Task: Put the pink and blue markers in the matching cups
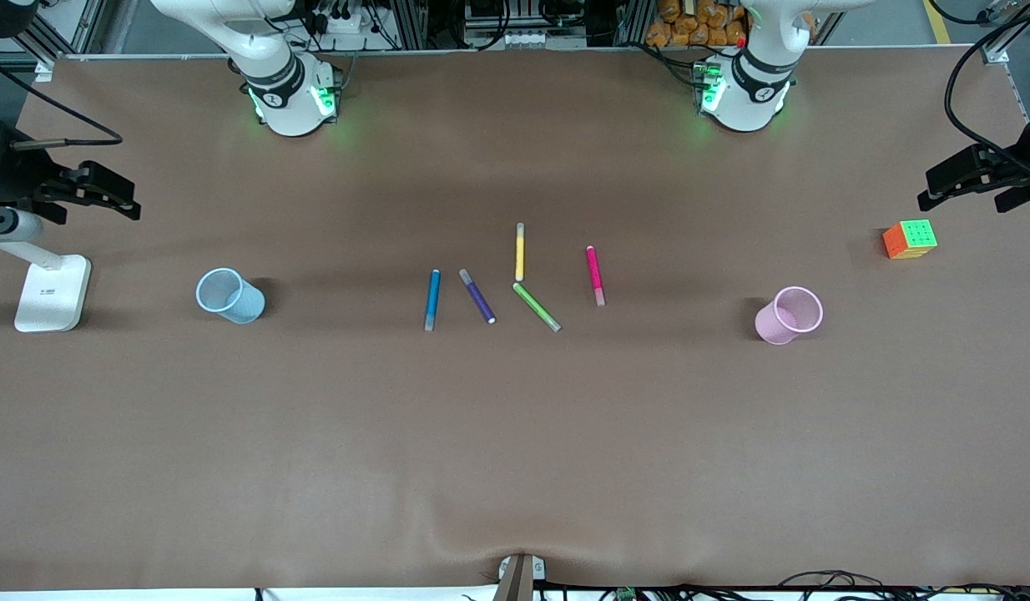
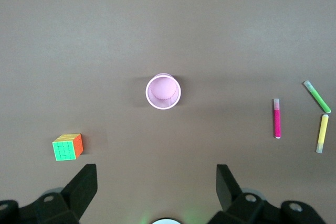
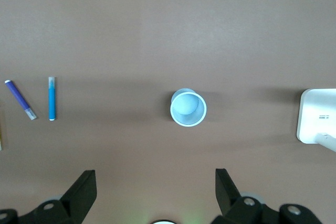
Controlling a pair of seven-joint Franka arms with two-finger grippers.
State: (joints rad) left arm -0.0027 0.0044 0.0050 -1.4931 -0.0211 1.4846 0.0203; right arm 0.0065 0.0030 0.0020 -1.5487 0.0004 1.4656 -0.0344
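Observation:
The pink marker (image 1: pixel 595 275) and the blue marker (image 1: pixel 432 300) lie flat on the brown table, among other pens at its middle. The pale blue cup (image 1: pixel 229 295) stands upright toward the right arm's end. The pale pink cup (image 1: pixel 788 315) stands upright toward the left arm's end. My left gripper (image 1: pixel 941 188) is open and empty, high up; its wrist view (image 2: pixel 156 174) looks down on the pink cup (image 2: pixel 163 91) and pink marker (image 2: pixel 276 118). My right gripper (image 1: pixel 123 196) is open and empty, high up; its wrist view (image 3: pixel 156 179) shows the blue cup (image 3: pixel 188 107) and blue marker (image 3: pixel 52 106).
A purple pen (image 1: pixel 477 296), a yellow pen (image 1: pixel 520 251) and a green pen (image 1: pixel 537 306) lie between the two markers. A coloured puzzle cube (image 1: pixel 910 239) sits near the left arm's end. A white stand (image 1: pixel 52 292) sits at the right arm's end.

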